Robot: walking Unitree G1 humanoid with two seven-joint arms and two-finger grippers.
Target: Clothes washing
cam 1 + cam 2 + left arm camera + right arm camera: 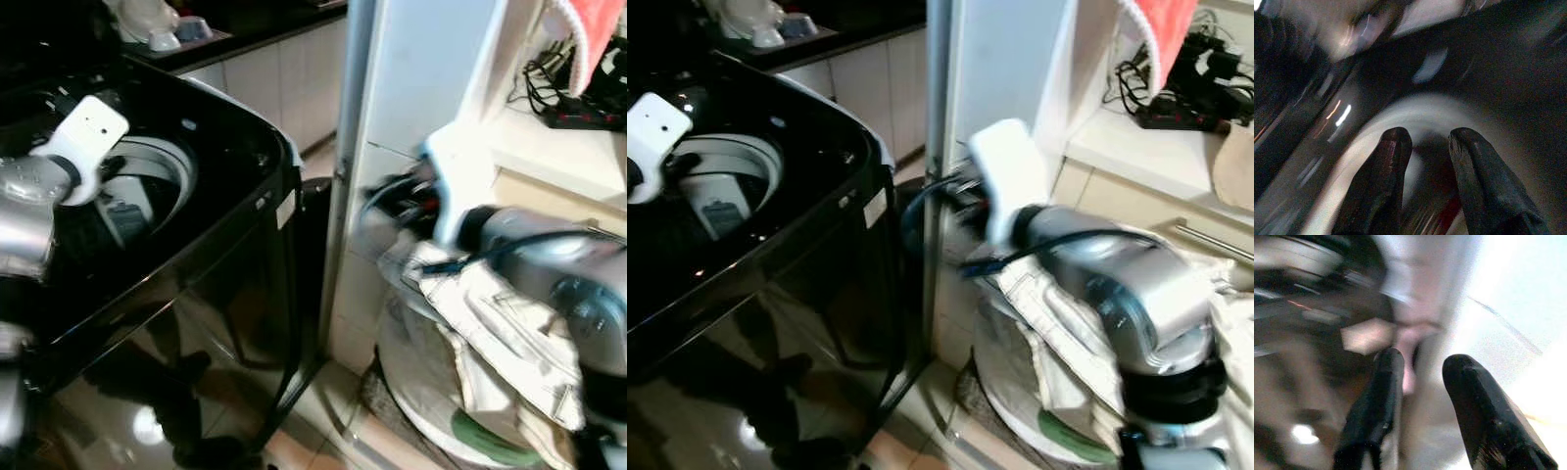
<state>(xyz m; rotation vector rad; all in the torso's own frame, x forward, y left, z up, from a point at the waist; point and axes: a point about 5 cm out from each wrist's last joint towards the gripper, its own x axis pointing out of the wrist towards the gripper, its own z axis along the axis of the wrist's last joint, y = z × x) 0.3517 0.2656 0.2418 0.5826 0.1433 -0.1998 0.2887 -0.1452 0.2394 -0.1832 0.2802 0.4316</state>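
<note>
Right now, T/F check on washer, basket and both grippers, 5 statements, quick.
1. The black washing machine has its top open, showing the pale drum rim. True.
2. The left gripper is shut on a garment. False: its fingers stand apart with nothing between them, over the drum.
3. Pale clothes lie in a round white basket to the washer's right. True.
4. The right gripper is shut. False: open, nothing held.
5. A red cloth hangs at upper right over a shelf. True.

Right wrist view motion-blurred throughout
</note>
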